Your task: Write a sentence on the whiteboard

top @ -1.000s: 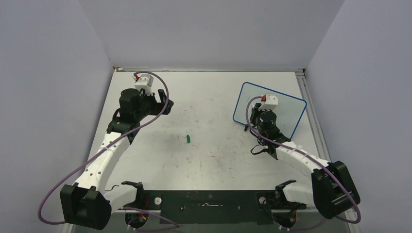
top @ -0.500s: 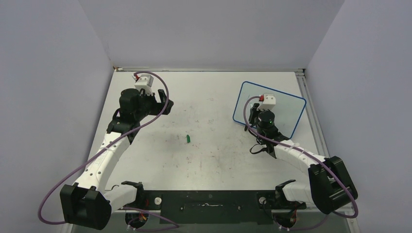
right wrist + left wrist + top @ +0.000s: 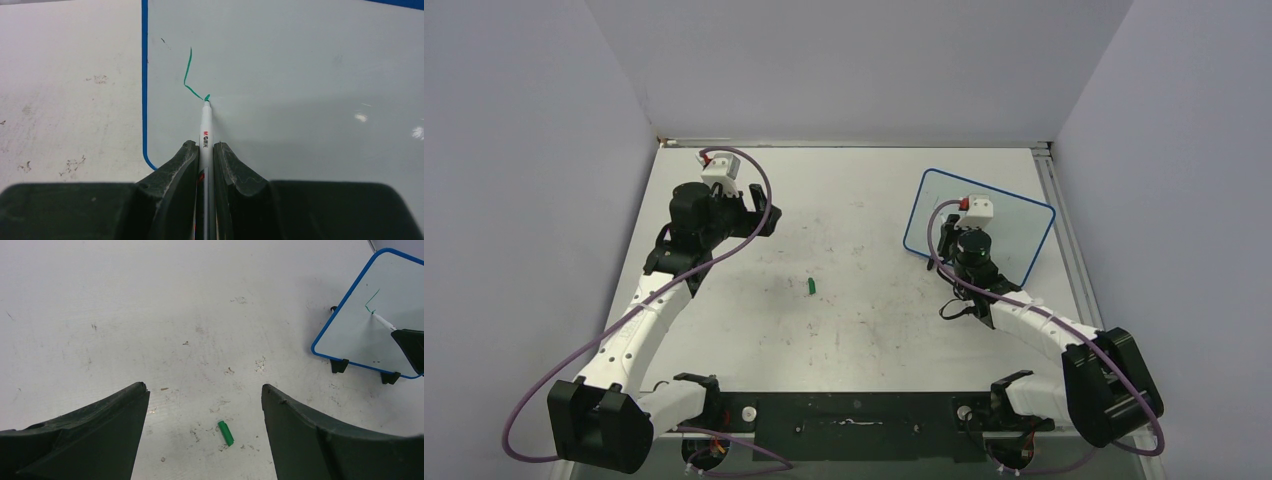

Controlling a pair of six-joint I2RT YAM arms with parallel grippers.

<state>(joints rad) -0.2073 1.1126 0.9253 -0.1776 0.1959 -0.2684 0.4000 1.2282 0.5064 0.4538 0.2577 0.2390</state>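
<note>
The whiteboard (image 3: 1024, 235), glossy white with a blue rim, stands tilted on black feet at the right of the table. It also shows in the left wrist view (image 3: 380, 340) and the right wrist view (image 3: 300, 75). My right gripper (image 3: 204, 146) is shut on a white marker (image 3: 205, 125). The marker's green tip touches the board near its left edge. The board bears one thin green L-shaped stroke (image 3: 188, 72); no whole words show. My left gripper (image 3: 205, 387) is open and empty, above the table's left middle (image 3: 764, 212).
A small green marker cap (image 3: 811, 286) lies on the table between the arms; it shows between my left fingers in the left wrist view (image 3: 225, 433). The table surface is scuffed. Grey walls close in the left, back and right sides.
My right gripper with the marker has shifted slightly over the board's left part. The left arm and the green cap have not moved.
</note>
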